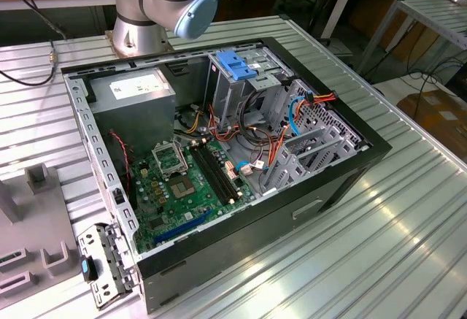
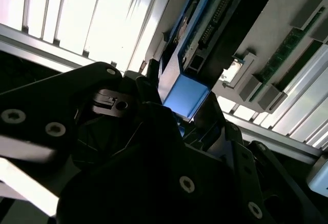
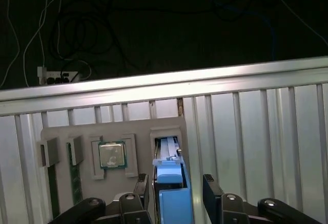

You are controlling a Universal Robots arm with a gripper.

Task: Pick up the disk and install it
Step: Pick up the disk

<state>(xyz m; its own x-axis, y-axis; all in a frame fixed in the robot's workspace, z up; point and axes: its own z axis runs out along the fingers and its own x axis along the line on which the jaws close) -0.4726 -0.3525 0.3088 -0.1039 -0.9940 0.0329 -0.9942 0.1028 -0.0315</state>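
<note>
The disk [image 3: 169, 190] stands on edge in a slot of a grey parts holder [image 3: 61, 134], its blue carrier rail facing the first wrist camera. My gripper [image 3: 174, 185] is open and straddles it, one finger [image 3: 142, 189] on each side with small gaps showing. In the second wrist view the disk's blue rail end [image 2: 184, 96] sits between the dark fingers of the gripper [image 2: 179, 101], and its connector edge runs away from them. In the exterior view the open computer case [image 1: 343, 180] lies on the ribbed metal table, with the metal drive cage [image 1: 241, 85] at its far side.
The holder also carries a processor chip [image 3: 113, 156] and memory sticks [image 3: 75, 175]. Inside the case are the motherboard [image 1: 182, 187], a grey power-supply box [image 1: 135, 89], loose cables [image 1: 292, 114] and a blue latch [image 1: 237, 63] on the cage. The arm's base [image 1: 149, 12] stands behind the case.
</note>
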